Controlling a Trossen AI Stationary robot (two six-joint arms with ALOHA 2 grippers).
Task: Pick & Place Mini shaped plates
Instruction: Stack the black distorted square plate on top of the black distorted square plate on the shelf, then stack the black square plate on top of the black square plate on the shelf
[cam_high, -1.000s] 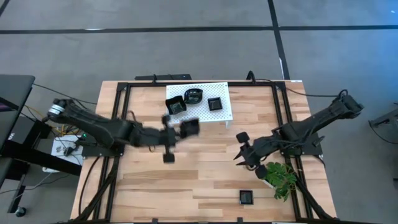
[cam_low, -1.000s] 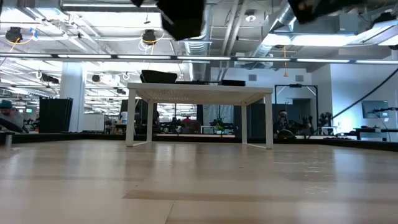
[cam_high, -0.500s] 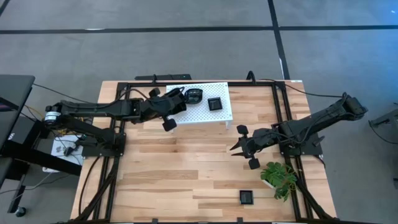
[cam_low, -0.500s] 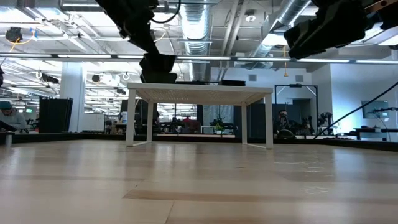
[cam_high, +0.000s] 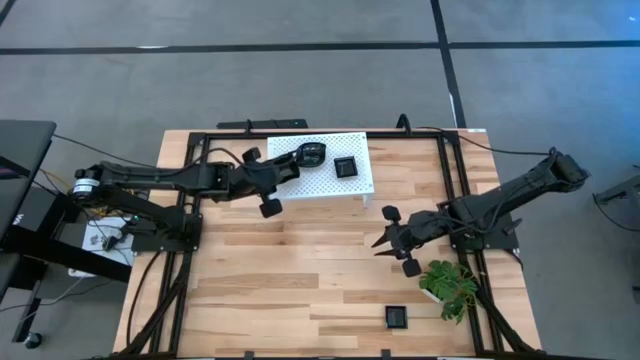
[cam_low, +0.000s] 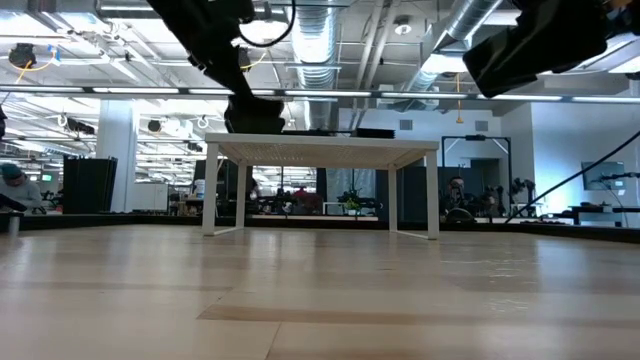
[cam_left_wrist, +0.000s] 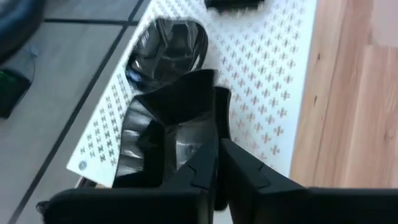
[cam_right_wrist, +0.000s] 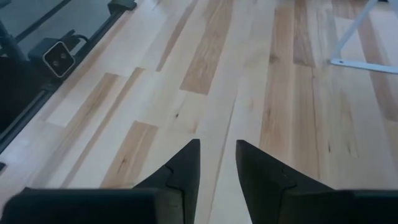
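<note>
My left gripper (cam_high: 287, 167) (cam_left_wrist: 216, 155) reaches over the left end of the white perforated rack (cam_high: 322, 181) and is shut on a glossy black mini plate (cam_left_wrist: 155, 140). I cannot tell whether another plate lies under it. A rounded black plate (cam_high: 313, 153) (cam_left_wrist: 171, 46) and a square one (cam_high: 345, 167) rest flat on the rack top. One more square plate (cam_high: 397, 317) lies on the table near its near edge. My right gripper (cam_high: 383, 241) (cam_right_wrist: 217, 155) hovers over bare wood right of centre, its fingers slightly open and holding nothing. My left gripper pinches the plate's raised side rim (cam_left_wrist: 214, 109) between its two fingers, one finger inside the dish and one outside. The fingers slant down from the table's left side. The plate is at the rack's left end, and I cannot tell whether it rests on the rack.
The rack stands on legs (cam_low: 212, 190) at the table's far side. A green leafy plant (cam_high: 447, 282) sits close to my right arm, toward the near right corner. A black frame (cam_high: 190, 200) runs around the tabletop. Bare wood (cam_high: 300, 270) fills the table's middle.
My left gripper has carried the black plate from the table's middle toward the far edge and now has it over the rack's left end, still shut on it. My right gripper has shifted slightly toward the far edge and turned a little.
</note>
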